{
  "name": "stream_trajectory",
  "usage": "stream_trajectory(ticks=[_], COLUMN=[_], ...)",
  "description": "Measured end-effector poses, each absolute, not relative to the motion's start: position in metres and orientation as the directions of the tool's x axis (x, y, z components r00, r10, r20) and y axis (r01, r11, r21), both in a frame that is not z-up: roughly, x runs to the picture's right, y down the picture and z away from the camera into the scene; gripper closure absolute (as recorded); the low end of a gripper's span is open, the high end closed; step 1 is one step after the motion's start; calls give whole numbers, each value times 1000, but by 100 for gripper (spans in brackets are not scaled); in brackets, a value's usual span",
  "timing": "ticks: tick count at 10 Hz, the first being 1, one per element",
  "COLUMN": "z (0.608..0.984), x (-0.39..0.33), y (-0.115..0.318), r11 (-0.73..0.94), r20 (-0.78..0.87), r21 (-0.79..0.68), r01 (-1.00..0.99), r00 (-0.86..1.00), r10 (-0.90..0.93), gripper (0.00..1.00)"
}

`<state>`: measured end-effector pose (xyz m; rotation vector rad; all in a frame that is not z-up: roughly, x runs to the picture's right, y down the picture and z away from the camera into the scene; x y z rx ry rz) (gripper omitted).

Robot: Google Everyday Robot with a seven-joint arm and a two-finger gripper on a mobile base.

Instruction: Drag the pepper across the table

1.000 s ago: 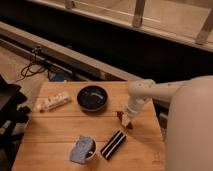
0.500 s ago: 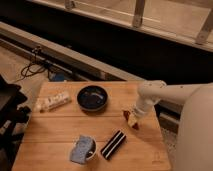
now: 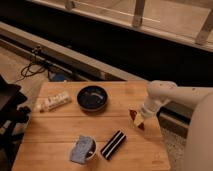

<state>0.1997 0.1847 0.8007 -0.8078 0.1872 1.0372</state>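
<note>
The pepper (image 3: pixel 133 115) is a small red shape on the right side of the wooden table (image 3: pixel 55 131), with a second bit of red (image 3: pixel 141 126) just below the gripper. My gripper (image 3: pixel 137 120) hangs from the white arm (image 3: pixel 165 95) and sits right at the pepper, covering its middle. I cannot tell whether it holds the pepper.
A dark round pan (image 3: pixel 92 97) sits at the back centre. A black-and-white striped block (image 3: pixel 114 144) lies at the front centre, a blue-grey cloth in a cup (image 3: pixel 82 149) to its left, and a pale packet (image 3: pixel 52 101) at the back left. The table's right edge is close to the gripper.
The arm and gripper have moved to the right, away from the striped block. The red pepper has shifted right along with the gripper.
</note>
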Motion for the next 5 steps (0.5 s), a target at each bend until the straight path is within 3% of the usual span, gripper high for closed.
stream_trajectory(ticks=[5], z=[799], x=[204], y=[178], r11=[259], r20=[-496], r21=[-501], r01=[-826], r00=[519], r10=[696], gripper=[80])
